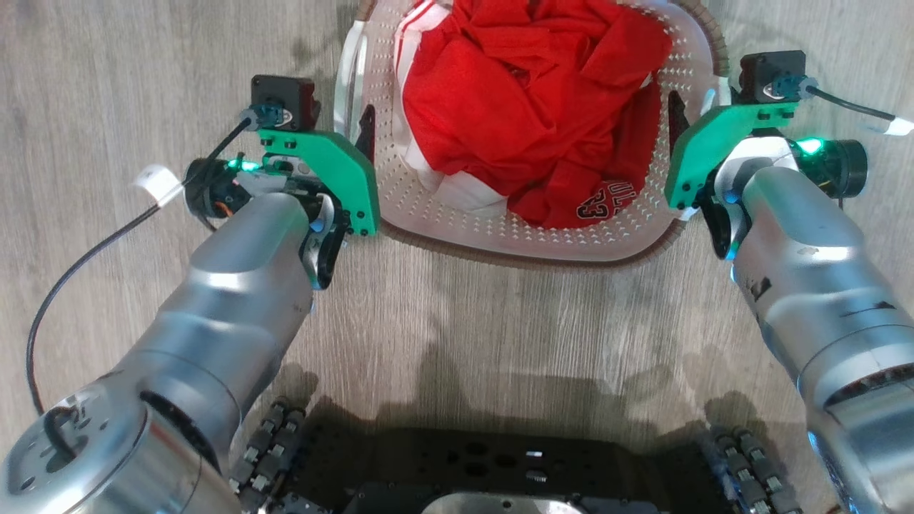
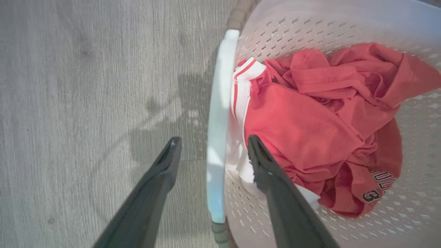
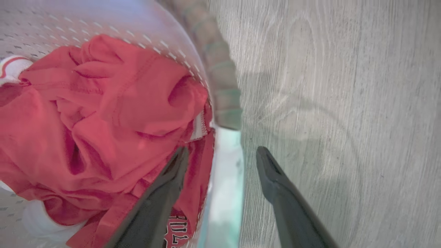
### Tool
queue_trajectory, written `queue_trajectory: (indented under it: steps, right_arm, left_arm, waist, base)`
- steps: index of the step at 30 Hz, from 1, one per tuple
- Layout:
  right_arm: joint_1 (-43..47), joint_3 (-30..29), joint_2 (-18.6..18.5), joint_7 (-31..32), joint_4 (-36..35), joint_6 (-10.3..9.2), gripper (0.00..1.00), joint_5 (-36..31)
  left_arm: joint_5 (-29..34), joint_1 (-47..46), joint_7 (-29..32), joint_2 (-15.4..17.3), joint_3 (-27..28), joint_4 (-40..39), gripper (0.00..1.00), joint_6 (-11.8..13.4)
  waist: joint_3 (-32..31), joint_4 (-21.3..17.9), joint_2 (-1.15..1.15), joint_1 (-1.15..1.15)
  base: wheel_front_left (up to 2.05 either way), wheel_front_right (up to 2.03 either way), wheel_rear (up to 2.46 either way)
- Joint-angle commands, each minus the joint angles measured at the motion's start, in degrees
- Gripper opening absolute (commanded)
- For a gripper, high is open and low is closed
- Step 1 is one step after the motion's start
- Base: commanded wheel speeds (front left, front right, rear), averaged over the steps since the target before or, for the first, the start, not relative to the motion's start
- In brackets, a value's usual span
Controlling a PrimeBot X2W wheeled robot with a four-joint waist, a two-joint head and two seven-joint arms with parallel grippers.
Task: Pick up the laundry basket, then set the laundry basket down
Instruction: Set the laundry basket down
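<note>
I see the laundry basket (image 1: 571, 239) with grey plank floor (image 1: 457, 321) beneath it and red clothing (image 1: 528, 107) heaped inside. My left gripper (image 2: 213, 139) gapes wide astride the basket's left handle (image 2: 218, 120), one finger inside, one outside, gripping nothing. My right gripper (image 3: 222, 151) straddles its right handle (image 3: 224, 179) likewise, unclenched.

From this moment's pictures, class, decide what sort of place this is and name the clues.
Probably a home or laundry area: pale wood-look plank floor, a laundry basket holding crumpled red clothing.
</note>
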Motion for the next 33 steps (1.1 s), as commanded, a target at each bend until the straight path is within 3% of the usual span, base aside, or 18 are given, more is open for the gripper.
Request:
queue_trajectory:
  steps: [1, 8, 16, 26, 33]
  right_arm:
    - [3.0, 0.5, 1.3, -0.9, -0.3, 0.33, 1.0, -0.8]
    - [2.4, 0.1, 1.3, -3.1, -0.3, 0.33, 1.0, -1.6]
    - [2.5, -1.0, 1.3, -4.8, -2.6, 0.33, 1.0, -1.7]
    - [10.1, -6.7, 1.3, -4.8, -17.3, 0.33, 1.0, -7.7]
    - [19.3, -9.2, 1.3, -4.8, -28.7, 0.33, 1.0, -9.1]
  left_arm:
    - [-0.5, 1.1, -0.7, 1.6, 0.6, 0.1, 1.0, 0.5]
    - [1.5, 0.9, -0.7, 1.6, 4.5, -1.7, 1.0, 1.1]
    - [11.3, 5.3, -0.7, 3.6, 15.6, -9.2, 1.0, 1.2]
    - [24.8, 16.6, -0.7, 5.8, 30.8, -21.0, 1.0, 0.5]
    - [35.9, 26.3, -0.7, 5.6, 40.2, -31.5, 1.0, -0.6]
  waist:
    - [-0.7, -0.1, 0.0, 0.0]
    - [-3.9, -0.3, 0.0, 0.0]
    - [-10.7, -1.2, 0.0, 0.0]
    - [-20.6, -2.3, 0.0, 0.0]
    - [-28.4, -2.5, 0.0, 0.0]
  base:
    - [0.0, 0.0, 0.0]
    - [0.0, 0.0, 0.0]
    - [0.0, 0.0, 0.0]
    - [0.0, 0.0, 0.0]
    - [0.0, 0.0, 0.0]
